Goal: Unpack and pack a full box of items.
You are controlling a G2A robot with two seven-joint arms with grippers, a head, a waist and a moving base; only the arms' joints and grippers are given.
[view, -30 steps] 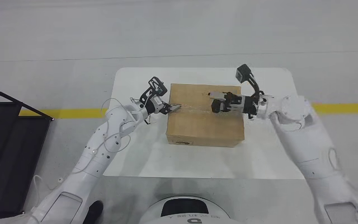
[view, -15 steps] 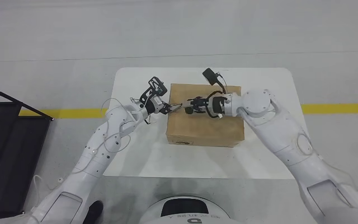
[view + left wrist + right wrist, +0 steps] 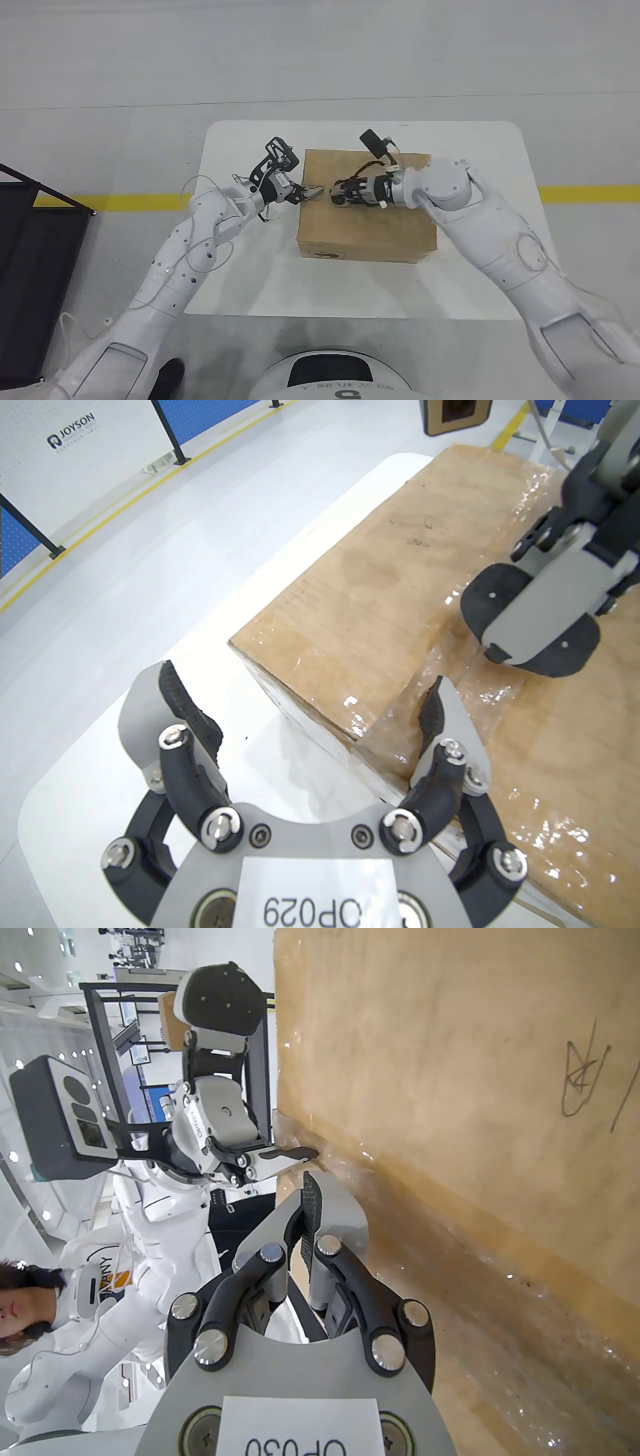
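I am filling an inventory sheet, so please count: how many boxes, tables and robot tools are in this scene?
Cardboard box: 1
White table: 1
Tools: 2 (left tool, right tool)
Total: 4

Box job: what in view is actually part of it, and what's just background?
Job:
taped cardboard box
clear tape along its top seam
left gripper, open at the box's edge
right gripper, shut over the seam

Lying about:
white table
black rack on the floor
yellow floor line
distant small box
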